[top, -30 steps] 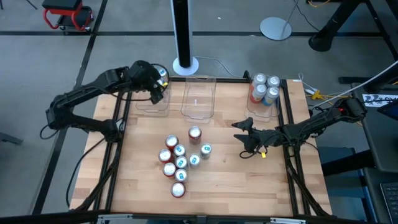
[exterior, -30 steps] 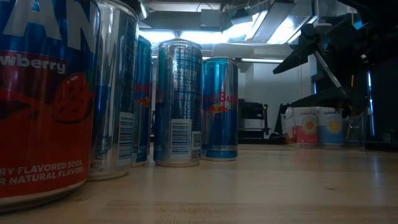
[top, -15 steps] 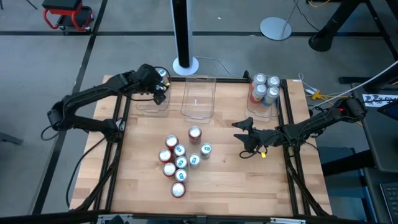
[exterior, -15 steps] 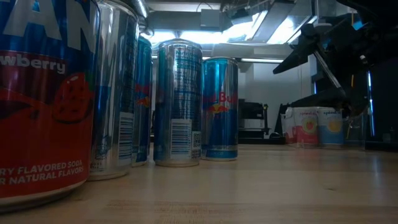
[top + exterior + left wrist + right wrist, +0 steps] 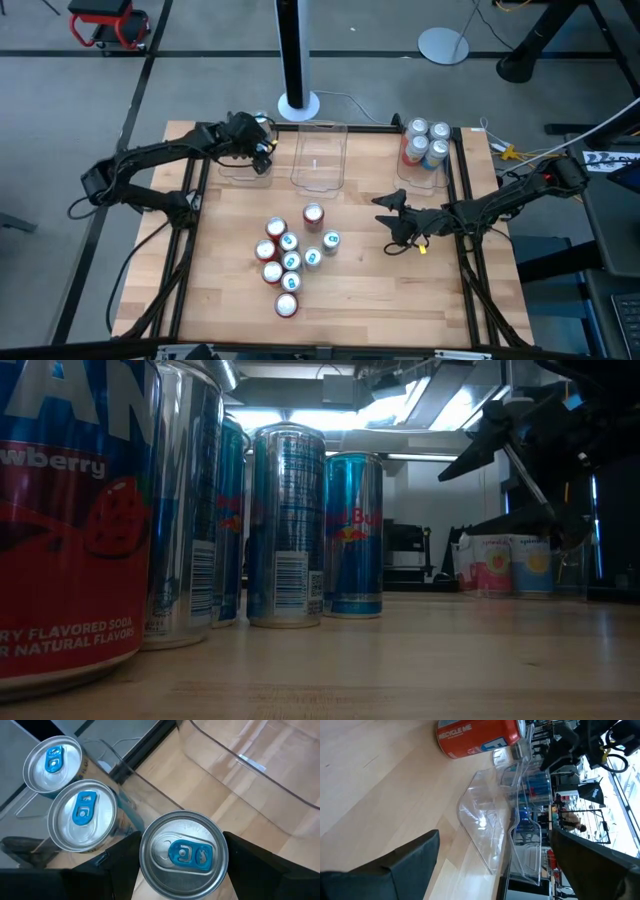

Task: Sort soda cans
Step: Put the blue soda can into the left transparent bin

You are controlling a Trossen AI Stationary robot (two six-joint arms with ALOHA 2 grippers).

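Inside right bin (image 5: 446, 172): four cans (image 5: 426, 142); middle bin (image 5: 320, 170) bare.

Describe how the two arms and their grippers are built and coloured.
Both arms are dark, slender and jointed, with black cables running along them. The left gripper and right gripper each end in two flat black fingers. A small yellow marking shows near the right arm's wrist. Another shows near the left arm's gripper.

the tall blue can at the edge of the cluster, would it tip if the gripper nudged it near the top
Probably yes: the tall blue can is slim and much taller than its base, standing apart from its neighbours. Its glossy metal wall looks slippery, so fingers may slide. The thin shell could likely dent under a hard squeeze.
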